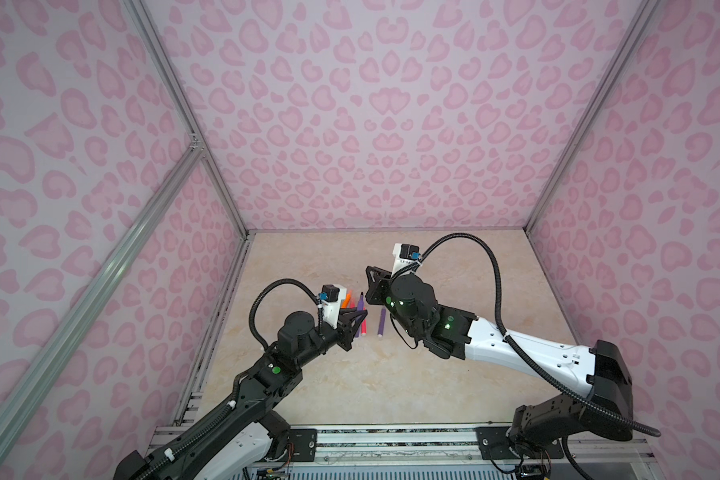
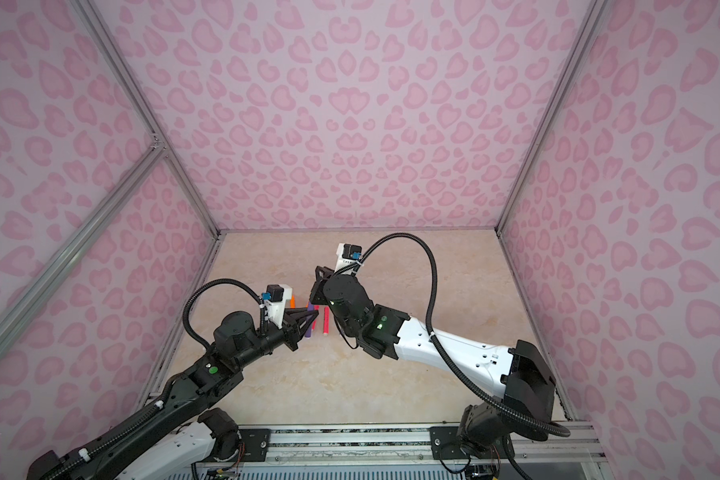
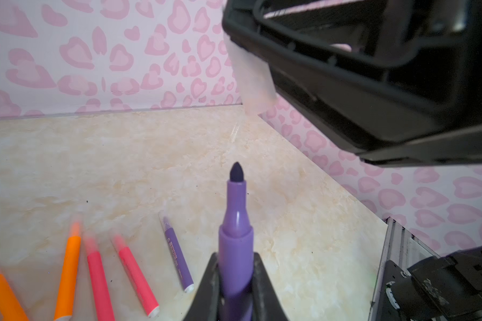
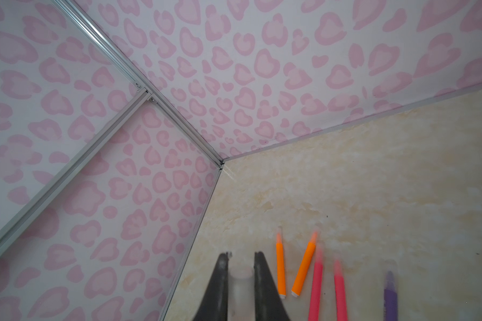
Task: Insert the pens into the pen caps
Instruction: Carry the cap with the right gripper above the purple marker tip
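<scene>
**Left hand** (image 3: 236, 259): clenched on a purple pen (image 3: 235, 211), whose dark tip is bare and points toward the right hand (image 4: 242, 255).

**Right hand:** grasps a clear pen cap (image 4: 241, 280) between its fingers. From the left wrist view the cap sits beyond the pen tip, apart from it.

**Position:** both hands hover close together above the middle of the counter (image 3: 123, 155), the right one farther back.

**On the counter:** five more pens lie in a loose row, tips toward the far wall. From left to right these are two orange pens (image 3: 67, 275), two pink-red pens (image 3: 99, 283) and a second purple pen (image 3: 177, 255).
</scene>
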`<action>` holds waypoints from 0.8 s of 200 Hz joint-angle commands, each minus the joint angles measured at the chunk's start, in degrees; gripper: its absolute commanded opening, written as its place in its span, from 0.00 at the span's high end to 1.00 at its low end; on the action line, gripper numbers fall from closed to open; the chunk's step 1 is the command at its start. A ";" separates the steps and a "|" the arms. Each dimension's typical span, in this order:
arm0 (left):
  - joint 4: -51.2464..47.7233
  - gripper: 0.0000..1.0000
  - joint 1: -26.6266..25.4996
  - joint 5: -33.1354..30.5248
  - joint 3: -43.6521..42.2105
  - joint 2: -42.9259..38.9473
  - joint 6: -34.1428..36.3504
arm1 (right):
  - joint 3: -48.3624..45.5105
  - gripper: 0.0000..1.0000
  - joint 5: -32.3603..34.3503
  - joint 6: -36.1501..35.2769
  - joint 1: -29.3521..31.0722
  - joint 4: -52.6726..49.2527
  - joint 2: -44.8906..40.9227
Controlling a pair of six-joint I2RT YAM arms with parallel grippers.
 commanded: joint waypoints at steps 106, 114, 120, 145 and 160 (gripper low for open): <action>-0.44 0.97 0.04 -4.89 0.10 -0.40 -0.17 | 1.77 1.00 1.73 3.65 1.07 1.58 4.94; -0.45 0.97 0.00 -4.92 0.03 -0.56 -0.09 | 2.03 1.00 1.49 3.61 1.08 1.50 5.42; -0.45 0.97 0.00 -5.08 0.04 -0.67 -0.13 | 2.35 1.00 1.23 3.68 1.08 1.33 5.81; -0.43 0.97 0.00 -5.31 -0.06 -0.63 -0.24 | 3.16 1.00 1.02 3.63 1.39 1.04 7.04; -0.54 0.97 0.01 -5.36 0.07 -0.33 -0.27 | 3.85 1.00 0.70 3.69 1.52 0.43 7.74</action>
